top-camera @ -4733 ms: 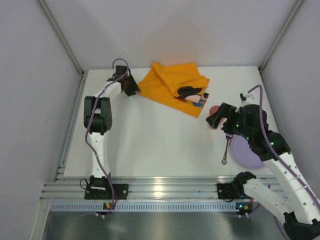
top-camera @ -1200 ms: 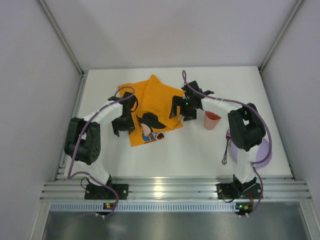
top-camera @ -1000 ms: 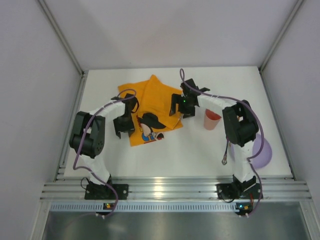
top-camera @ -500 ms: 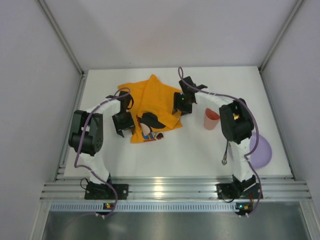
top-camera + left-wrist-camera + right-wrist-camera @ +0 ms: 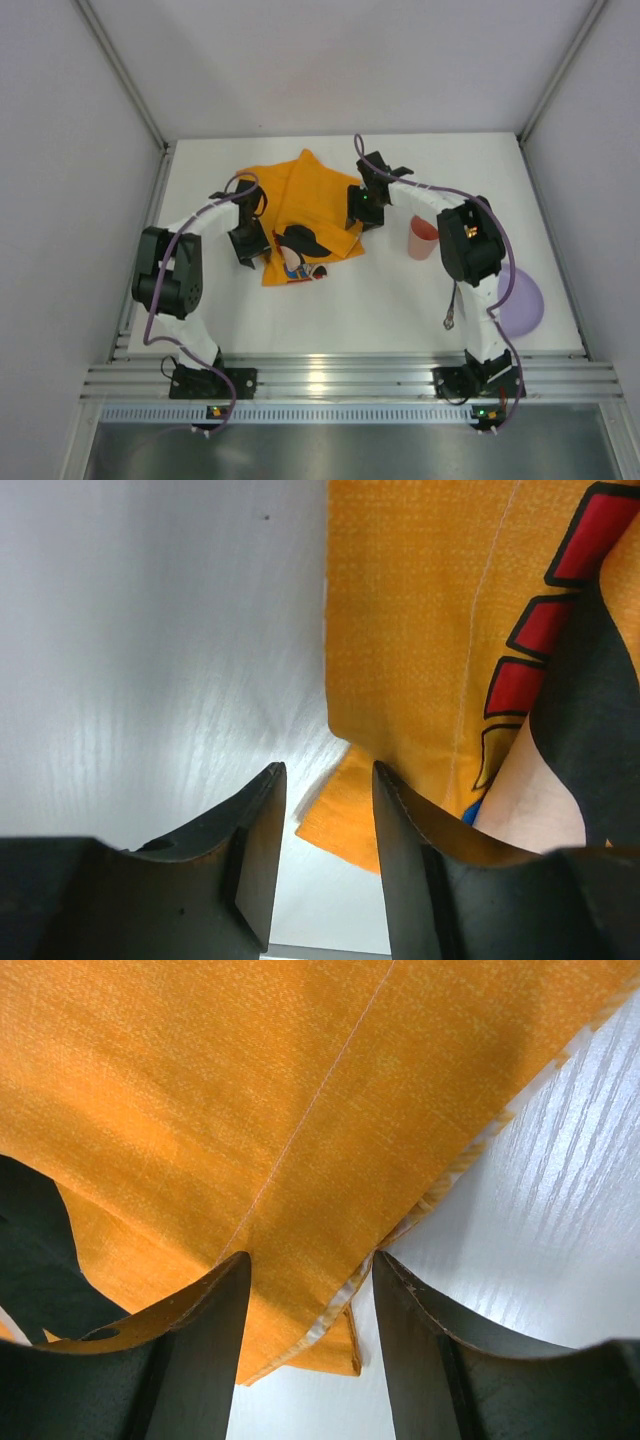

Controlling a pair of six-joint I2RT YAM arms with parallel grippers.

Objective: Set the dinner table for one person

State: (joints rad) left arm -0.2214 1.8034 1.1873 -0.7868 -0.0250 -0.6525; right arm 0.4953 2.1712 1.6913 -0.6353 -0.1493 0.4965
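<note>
On the white dinner table (image 5: 370, 300) lies a crumpled, folded orange placemat (image 5: 315, 190) with a cartoon print (image 5: 298, 255). My left gripper (image 5: 250, 244) is at the cloth's left front edge. In the left wrist view it (image 5: 328, 772) is open, and an orange corner (image 5: 345, 825) lies on the table between its fingers without being pinched. My right gripper (image 5: 361, 211) is at the cloth's right edge. In the right wrist view it (image 5: 310, 1260) is open and straddles the layered hem (image 5: 345, 1300).
A pink cup (image 5: 424, 238) stands just right of the right gripper. A purple plate (image 5: 522, 300) lies at the right front, partly behind the right arm. A spoon (image 5: 453, 306) lies to the left of the plate.
The right gripper's jaws have narrowed around the cloth's edge. The left gripper has shifted slightly at the left edge. The right arm's elbow has swung, baring more of the purple plate's right side.
</note>
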